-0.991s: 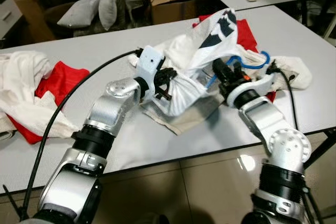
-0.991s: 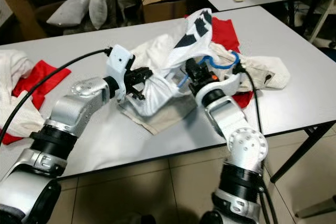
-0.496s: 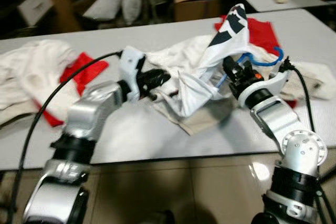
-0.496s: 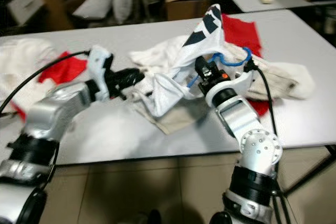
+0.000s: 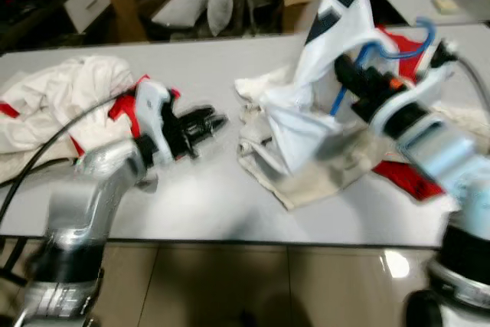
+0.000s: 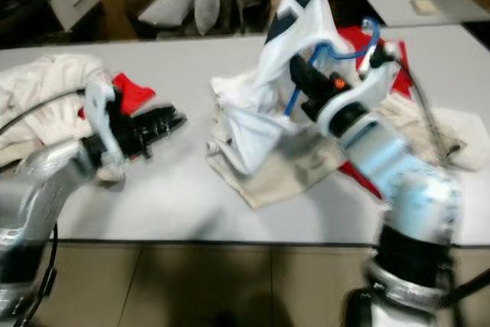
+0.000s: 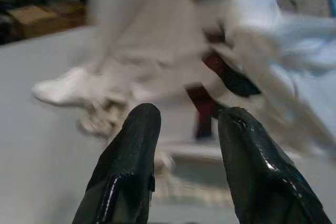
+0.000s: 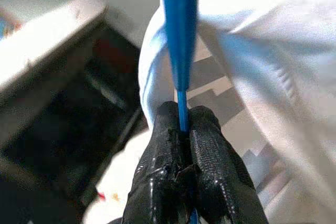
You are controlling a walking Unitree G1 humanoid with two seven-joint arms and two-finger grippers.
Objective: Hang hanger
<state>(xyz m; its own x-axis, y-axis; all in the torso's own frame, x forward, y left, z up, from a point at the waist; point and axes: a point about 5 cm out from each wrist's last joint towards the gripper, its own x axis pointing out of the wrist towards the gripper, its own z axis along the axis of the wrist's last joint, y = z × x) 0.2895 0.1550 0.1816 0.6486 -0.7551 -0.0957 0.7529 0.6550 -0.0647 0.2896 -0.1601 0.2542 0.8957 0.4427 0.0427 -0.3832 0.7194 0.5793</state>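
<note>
Right wrist view: right gripper [image 8: 182,129] fingers pinched tight on blue hanger [image 8: 179,30], thin blue bar running out between the pads, white shirt [image 8: 252,51] draped over it. Head views: hanger [image 5: 383,47] and shirt [image 5: 337,28] now lifted well above the table [image 5: 214,197], higher than half a second ago; shirt hem trailing onto beige cloth [image 5: 314,174]. Left gripper [image 5: 210,122] now pulled back from the shirt, well apart, over bare table near red cloth [image 5: 122,105] and white heap [image 5: 61,97]; fingers parted narrowly, holding nothing. Whole picture shifted and blurred, so camera moving too. Judgement: load carried by the right arm alone; garment appears seated on hanger; next need probably a carry to a rail. Risk: shirt slipping off or hem snagging.
</note>
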